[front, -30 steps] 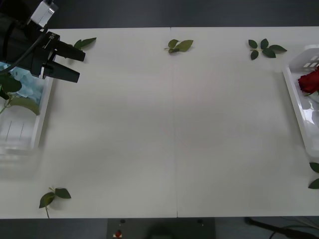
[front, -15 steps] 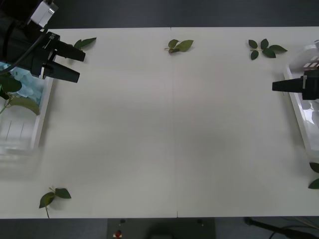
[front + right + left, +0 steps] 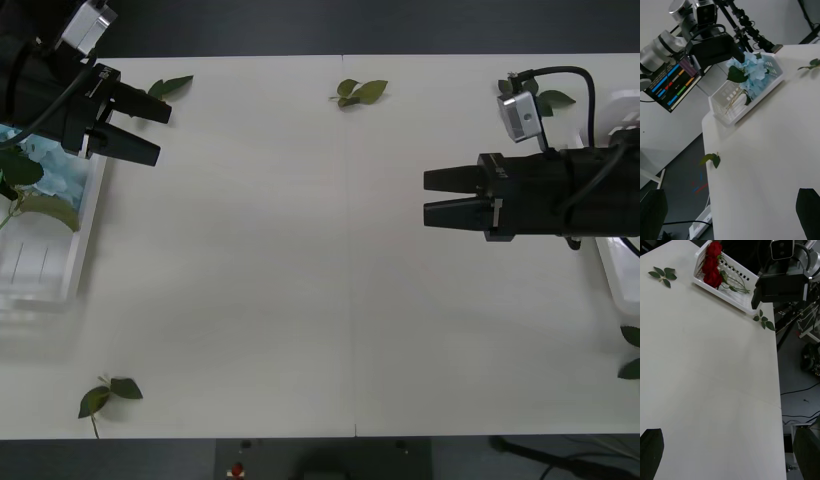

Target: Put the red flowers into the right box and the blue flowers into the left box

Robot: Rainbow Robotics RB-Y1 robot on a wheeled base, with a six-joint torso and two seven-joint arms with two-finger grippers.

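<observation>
The blue flowers (image 3: 48,176) lie in the left box (image 3: 86,215) at the table's left edge; in the right wrist view the blue flowers (image 3: 752,73) rest in that same left box (image 3: 748,108). My left gripper (image 3: 137,125) hangs open just beyond the box's far inner corner, holding nothing. The red flowers (image 3: 713,266) lie in the right box (image 3: 733,302); in the front view my right arm covers them, and just a corner of the right box (image 3: 622,104) shows. My right gripper (image 3: 426,197) is open and empty over the table's right half, pointing left.
Loose green leaf sprigs lie along the far edge (image 3: 360,92) (image 3: 535,98) (image 3: 170,87), at the near left (image 3: 108,395) and at the near right edge (image 3: 632,352). A seam (image 3: 350,300) runs down the white table's middle.
My right arm has swung in from the right edge to over the table's right half, covering the red flowers in the front view. The left arm has stayed put.
</observation>
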